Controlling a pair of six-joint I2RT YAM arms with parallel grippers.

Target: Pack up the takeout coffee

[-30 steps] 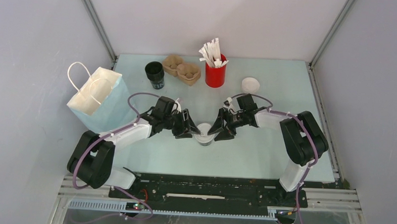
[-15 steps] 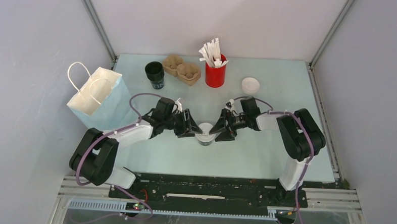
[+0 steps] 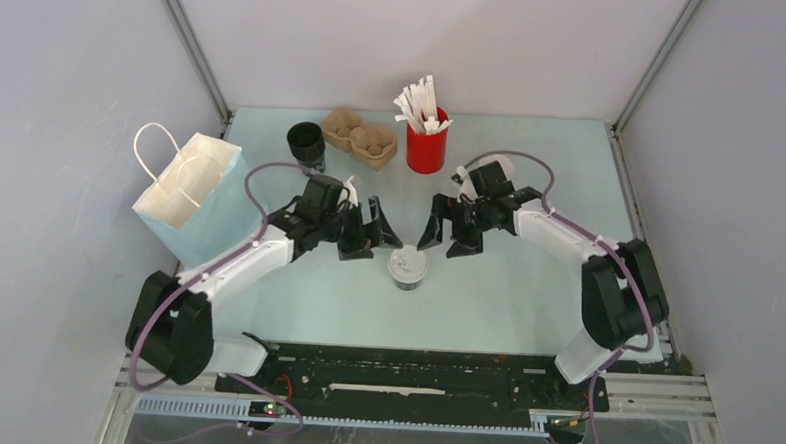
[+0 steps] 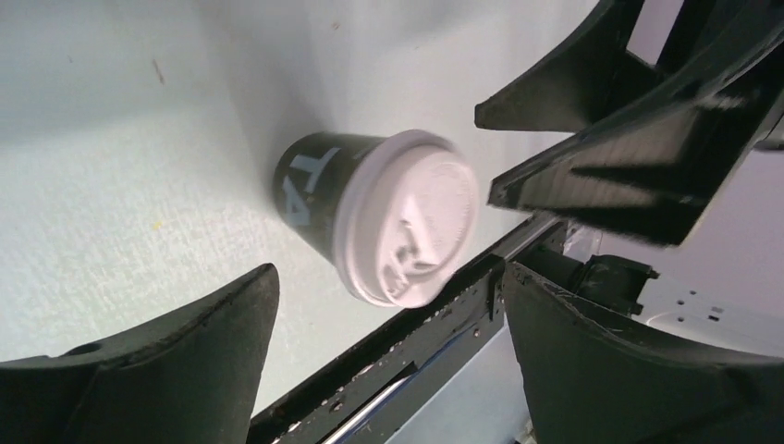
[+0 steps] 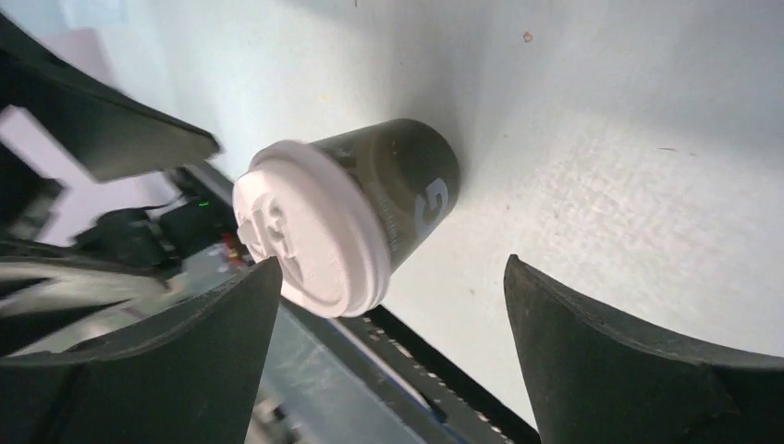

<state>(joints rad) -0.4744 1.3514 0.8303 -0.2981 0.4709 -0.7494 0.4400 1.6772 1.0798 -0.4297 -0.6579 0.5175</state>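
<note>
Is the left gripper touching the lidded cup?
Apart. Left wrist view: the left gripper is open, with a gap between each jaw and the takeout coffee.

I'm seeing the takeout coffee (image 3: pixel 407 266) dark with pale lettering, white lid (image 4: pixel 411 217); red holder (image 3: pixel 425 151), pale blue bag (image 3: pixel 195 198), brown carrier (image 3: pixel 361 138).

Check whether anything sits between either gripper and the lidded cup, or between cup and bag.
Nothing visible. Both the left gripper and right gripper stand open with bare table to the cup. Toward the bag, only the left arm itself lies across the line.
</note>
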